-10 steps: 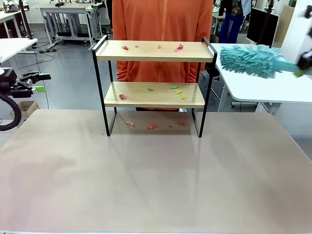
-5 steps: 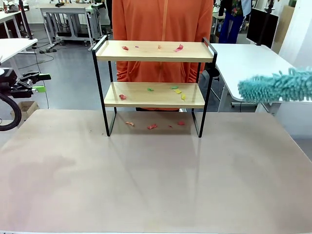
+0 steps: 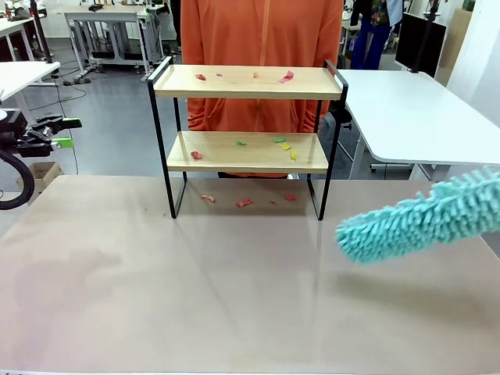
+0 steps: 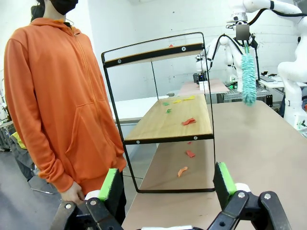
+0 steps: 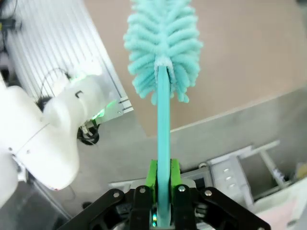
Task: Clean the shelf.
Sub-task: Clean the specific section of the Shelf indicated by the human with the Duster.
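Gripping the thin turquoise handle of a fluffy duster (image 5: 162,52), my right gripper (image 5: 163,168) has both green pads closed flat against the stem. The handle runs straight out from between the fingers to the brush head. In the front view the brush head hangs tilted over the right part of the table (image 3: 195,305), with its tip pointing toward the middle. I cannot tell whether its fibres touch the surface. It is well apart from the shelf (image 3: 234,86), to the right of it and nearer my side.

My left gripper (image 4: 167,184) has its jaws spread wide with nothing between them. It sits off the table's left edge and faces the end of the shelf.

The shelf stands upright at the far middle of the table, directly in front of a person (image 3: 262,31) in an orange hoodie. Paper scraps (image 3: 287,76) lie on it:
- Top board: several red and pink pieces.
- Lower board: red, green and yellow pieces.
- Table beneath the frame: a few red and orange pieces.
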You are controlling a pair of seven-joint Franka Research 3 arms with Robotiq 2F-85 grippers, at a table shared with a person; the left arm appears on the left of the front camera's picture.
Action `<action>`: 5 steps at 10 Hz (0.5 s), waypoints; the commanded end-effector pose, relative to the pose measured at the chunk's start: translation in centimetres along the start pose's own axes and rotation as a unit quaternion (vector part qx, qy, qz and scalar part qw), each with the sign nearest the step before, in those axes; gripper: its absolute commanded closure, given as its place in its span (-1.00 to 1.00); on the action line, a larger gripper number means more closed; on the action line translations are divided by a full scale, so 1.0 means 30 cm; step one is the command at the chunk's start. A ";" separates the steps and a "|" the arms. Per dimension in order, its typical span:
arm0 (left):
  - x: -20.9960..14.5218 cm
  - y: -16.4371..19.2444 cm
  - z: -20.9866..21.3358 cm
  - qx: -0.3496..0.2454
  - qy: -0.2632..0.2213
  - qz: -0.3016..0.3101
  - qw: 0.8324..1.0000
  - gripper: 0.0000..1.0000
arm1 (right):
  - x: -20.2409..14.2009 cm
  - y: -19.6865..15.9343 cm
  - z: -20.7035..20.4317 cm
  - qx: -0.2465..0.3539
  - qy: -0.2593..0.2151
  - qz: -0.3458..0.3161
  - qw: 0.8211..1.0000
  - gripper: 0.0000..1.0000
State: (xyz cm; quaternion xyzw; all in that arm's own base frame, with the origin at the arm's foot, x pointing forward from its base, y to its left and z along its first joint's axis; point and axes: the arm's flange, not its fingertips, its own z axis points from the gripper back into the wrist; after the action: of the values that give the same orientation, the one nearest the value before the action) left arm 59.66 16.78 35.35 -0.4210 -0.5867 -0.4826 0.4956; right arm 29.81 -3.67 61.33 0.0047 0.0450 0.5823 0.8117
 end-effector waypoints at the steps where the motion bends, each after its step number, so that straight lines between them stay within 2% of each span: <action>1: 0.008 -0.005 0.004 -0.002 0.002 -0.005 1.000 -1.00 | 0.111 -0.020 -0.072 0.027 -0.007 0.100 0.995 0.74; 3: 0.008 -0.005 0.004 -0.002 0.002 -0.005 1.000 -1.00 | 0.231 -0.035 -0.146 0.047 -0.012 0.140 0.989 0.74; 5: 0.008 -0.005 0.004 -0.002 0.002 -0.005 1.000 -1.00 | 0.284 -0.049 -0.164 0.066 -0.033 0.156 0.985 0.74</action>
State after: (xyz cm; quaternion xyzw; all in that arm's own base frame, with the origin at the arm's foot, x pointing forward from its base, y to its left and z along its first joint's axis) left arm 59.65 16.79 35.28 -0.4214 -0.5865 -0.4822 0.4959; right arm 33.11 4.20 55.16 0.0710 0.0677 0.6892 0.7179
